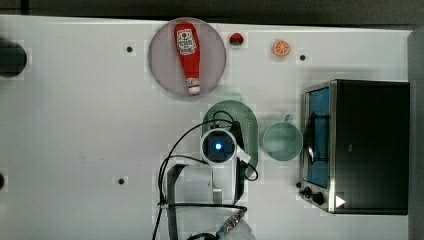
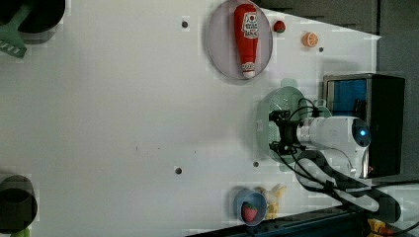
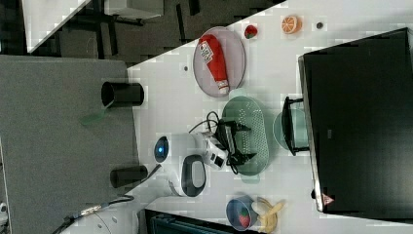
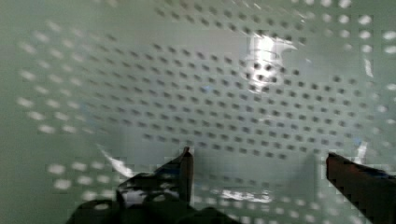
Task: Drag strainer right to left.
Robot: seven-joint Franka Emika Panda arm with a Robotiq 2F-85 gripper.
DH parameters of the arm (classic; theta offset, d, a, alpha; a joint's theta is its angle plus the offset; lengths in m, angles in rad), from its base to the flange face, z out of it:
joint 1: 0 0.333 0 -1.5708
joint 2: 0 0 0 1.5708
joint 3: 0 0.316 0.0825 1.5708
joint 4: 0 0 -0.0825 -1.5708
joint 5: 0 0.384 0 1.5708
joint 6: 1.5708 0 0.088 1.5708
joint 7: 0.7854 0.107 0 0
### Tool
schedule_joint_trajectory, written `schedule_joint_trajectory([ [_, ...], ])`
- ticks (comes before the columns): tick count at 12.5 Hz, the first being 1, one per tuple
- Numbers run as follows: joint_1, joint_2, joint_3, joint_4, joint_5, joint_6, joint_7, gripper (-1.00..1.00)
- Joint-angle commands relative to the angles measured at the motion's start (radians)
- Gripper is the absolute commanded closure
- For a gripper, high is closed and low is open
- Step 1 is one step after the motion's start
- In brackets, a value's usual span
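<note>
Reaching down with fingers spread wide, the hand (image 4: 257, 163) hangs inside the pale green oval perforated plastic strainer (image 1: 246, 120), apparently not touching it, beside a round green cup (image 1: 282, 141) on the white counter (image 1: 75, 125).

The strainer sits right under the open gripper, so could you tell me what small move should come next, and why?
Probably lower a little further and close on the strainer wall. The gripper hangs open over the perforated bowl, gripping nothing, and the cup stands close on the top view's right, so a firm hold should precede dragging.
</note>
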Motion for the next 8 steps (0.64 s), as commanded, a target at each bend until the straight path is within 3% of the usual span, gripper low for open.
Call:
schedule_joint_trajectory([
  [1,0.022,-0.03,0.031,-0.004,0.02,0.024,0.1,-1.0],
  [8,0.092,-0.029,0.066,0.001,0.022,0.028,0.231,-1.0],
])
